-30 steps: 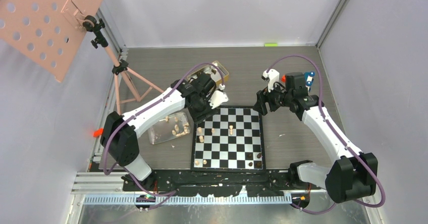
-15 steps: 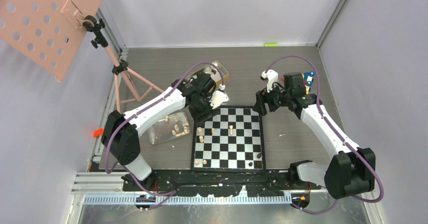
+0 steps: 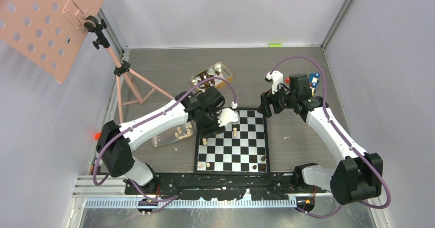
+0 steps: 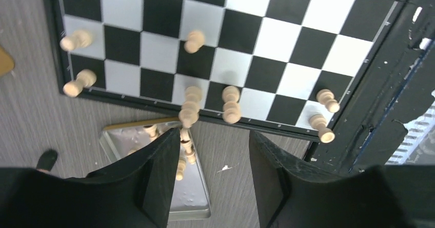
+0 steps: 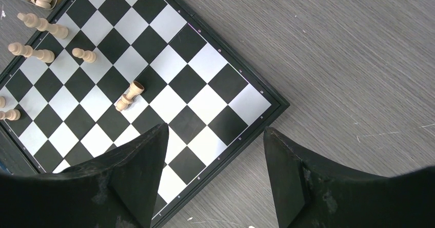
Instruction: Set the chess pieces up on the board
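The board [image 3: 241,151] lies at the middle of the tabletop's [image 3: 297,74] near edge. A few pale chess pieces [image 4: 194,40] stand mostly along its left side, and dark ones [image 3: 263,159] stand at its near right corner. The left tool [image 4: 213,140] hovers open and empty at the board's left edge, beside the clear tray [image 4: 195,202] of pale pieces. The right tool [image 5: 215,135] hangs open and empty above the board's far right corner.

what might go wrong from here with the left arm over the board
The open left gripper hangs over two tall pale pieces standing side by side at the edge of the board; closing on one may topple the other. Another pale piece stands in an edge square, where a sweeping finger might push it off.
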Action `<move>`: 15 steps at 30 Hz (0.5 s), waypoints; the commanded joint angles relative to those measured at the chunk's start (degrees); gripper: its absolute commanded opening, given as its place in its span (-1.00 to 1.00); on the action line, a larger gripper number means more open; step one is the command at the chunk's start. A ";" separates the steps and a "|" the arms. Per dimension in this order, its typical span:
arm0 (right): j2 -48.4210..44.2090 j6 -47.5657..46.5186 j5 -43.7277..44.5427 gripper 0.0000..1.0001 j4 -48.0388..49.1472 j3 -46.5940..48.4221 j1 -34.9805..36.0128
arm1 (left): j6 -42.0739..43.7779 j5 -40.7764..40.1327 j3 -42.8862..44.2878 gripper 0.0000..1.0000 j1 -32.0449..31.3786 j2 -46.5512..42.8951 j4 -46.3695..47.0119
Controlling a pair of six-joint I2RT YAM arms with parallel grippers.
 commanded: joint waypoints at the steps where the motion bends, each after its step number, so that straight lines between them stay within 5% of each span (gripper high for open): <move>1: -2.67 -0.93 -0.11 0.48 0.71 0.53 -0.29 | 3.15 -0.43 -0.51 0.03 -3.83 -0.21 -0.28; 15: -3.76 -1.30 -0.60 0.48 0.73 0.04 -0.26 | 4.39 -3.36 -0.34 -0.09 -5.83 7.73 -0.39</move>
